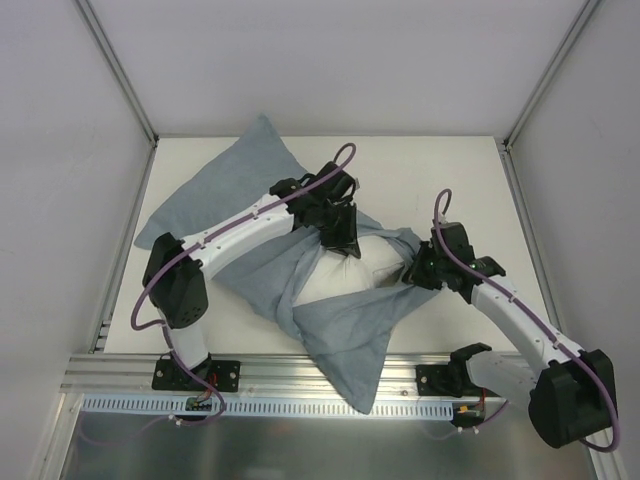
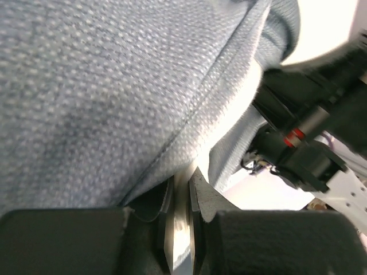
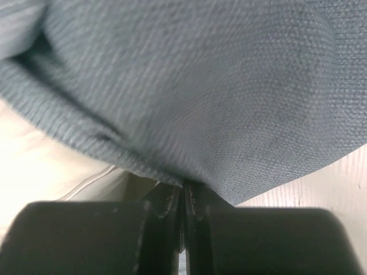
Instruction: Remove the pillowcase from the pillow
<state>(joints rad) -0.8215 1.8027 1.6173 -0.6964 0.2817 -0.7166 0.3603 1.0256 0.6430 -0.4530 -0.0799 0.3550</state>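
The blue-grey pillowcase point(image 1: 225, 185) lies crumpled across the table, one corner hanging over the near edge. The off-white pillow point(image 1: 345, 280) bulges out of its opening in the middle. My left gripper point(image 1: 343, 247) is shut on a fold of the pillow; the left wrist view shows off-white fabric point(image 2: 182, 200) pinched between the jaws, with the pillowcase point(image 2: 103, 86) above. My right gripper point(image 1: 417, 272) is shut on the pillowcase edge at the pillow's right side. The right wrist view shows the pillowcase point(image 3: 229, 86) running into the closed jaws and the pillow point(image 3: 40, 166) at the left.
The white table point(image 1: 440, 170) is walled by white panels and metal posts point(image 1: 115, 70) at the back and sides. An aluminium rail point(image 1: 290, 372) runs along the near edge. The right arm point(image 2: 304, 154) shows close by in the left wrist view.
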